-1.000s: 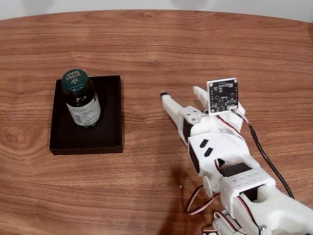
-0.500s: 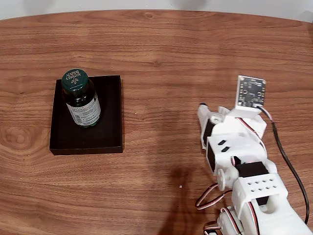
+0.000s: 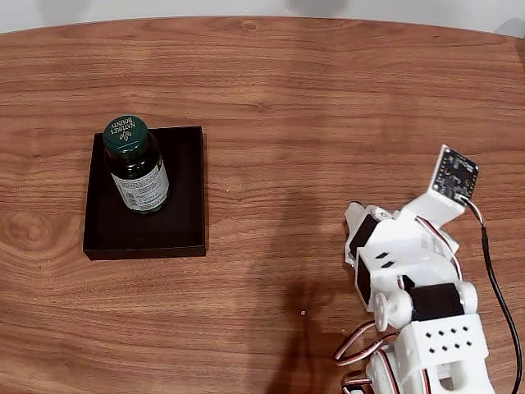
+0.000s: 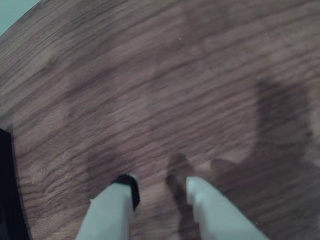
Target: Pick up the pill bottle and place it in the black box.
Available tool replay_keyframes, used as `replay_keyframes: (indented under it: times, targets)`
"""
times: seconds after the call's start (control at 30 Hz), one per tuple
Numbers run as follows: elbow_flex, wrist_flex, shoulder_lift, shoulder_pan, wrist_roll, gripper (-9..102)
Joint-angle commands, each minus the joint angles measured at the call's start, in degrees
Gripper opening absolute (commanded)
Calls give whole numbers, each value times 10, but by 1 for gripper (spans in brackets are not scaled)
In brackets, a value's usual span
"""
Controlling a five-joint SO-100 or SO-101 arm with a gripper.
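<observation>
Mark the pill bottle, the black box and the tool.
pill bottle (image 3: 125,135), fixed view, green cap top.
black box (image 3: 182,197), fixed view, bare floor right of the bottle.
tool (image 4: 161,192), wrist view, midway between fingertips.

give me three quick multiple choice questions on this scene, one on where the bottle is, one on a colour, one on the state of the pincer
1. Where does the small dark green glass pill bottle stand?
A. on bare wood beside the tray
B. inside the shallow matte black box
C. between the pincer's fingers

2. What colour is the bottle's round screw cap?
A. green
B. red
C. white

3. What state is the pincer in?
A. shut on the bottle
B. shut on a cloth
C. open and empty

Answers:
1. B: in the fixed view the pill bottle stands upright within the walls of the black box, toward its far left corner.
2. A: the cap is green with pale lettering.
3. C: in the wrist view the pincer shows a gap between its fingertips, with only the brown wooden table between them.
</observation>
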Motion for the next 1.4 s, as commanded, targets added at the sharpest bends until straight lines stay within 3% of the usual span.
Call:
replay_keyframes:
  times: [0.0, 0.5, 0.83, 1.37]
  targets:
    - [-10, 49, 54, 2, -33, 8]
    - [-10, 223, 177, -16, -132, 7]
    - [-10, 299, 231, -3, -214, 15]
    - [-10, 337, 237, -11, -191, 15]
